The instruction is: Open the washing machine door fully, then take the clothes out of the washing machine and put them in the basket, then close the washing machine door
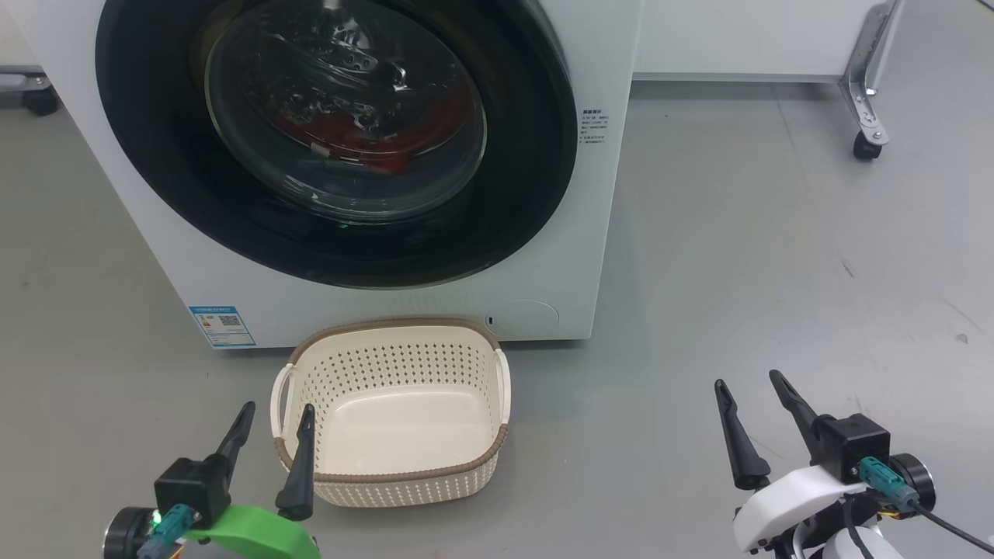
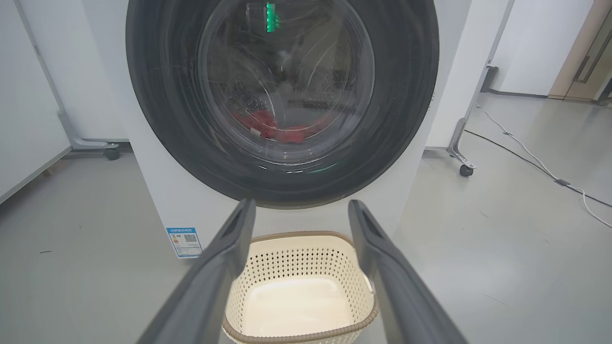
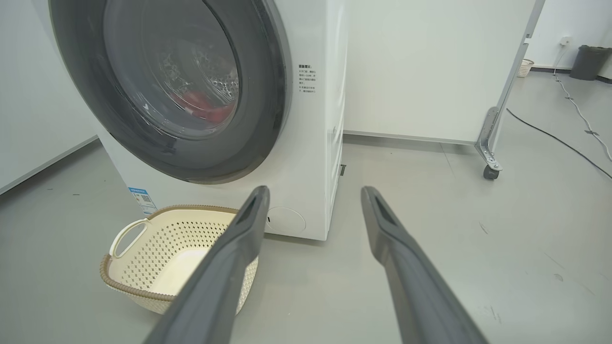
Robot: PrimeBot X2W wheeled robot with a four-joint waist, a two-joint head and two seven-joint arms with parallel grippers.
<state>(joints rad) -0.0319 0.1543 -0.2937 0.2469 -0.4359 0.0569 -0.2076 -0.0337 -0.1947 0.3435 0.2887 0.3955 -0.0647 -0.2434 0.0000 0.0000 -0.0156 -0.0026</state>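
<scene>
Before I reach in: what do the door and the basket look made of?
The washing machine door: the rim looks like glossy black plastic, showing sharp reflections; the bulging centre window is clear, likely glass, since the red clothes show through it. The basket: cream moulded plastic, matte, with rows of punched holes; its brown rim looks woven but is probably moulded too.

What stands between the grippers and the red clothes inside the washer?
The washing machine door is shut, with the red clothes behind its glass. The empty basket sits on the floor below it, just ahead of the left gripper.
</scene>
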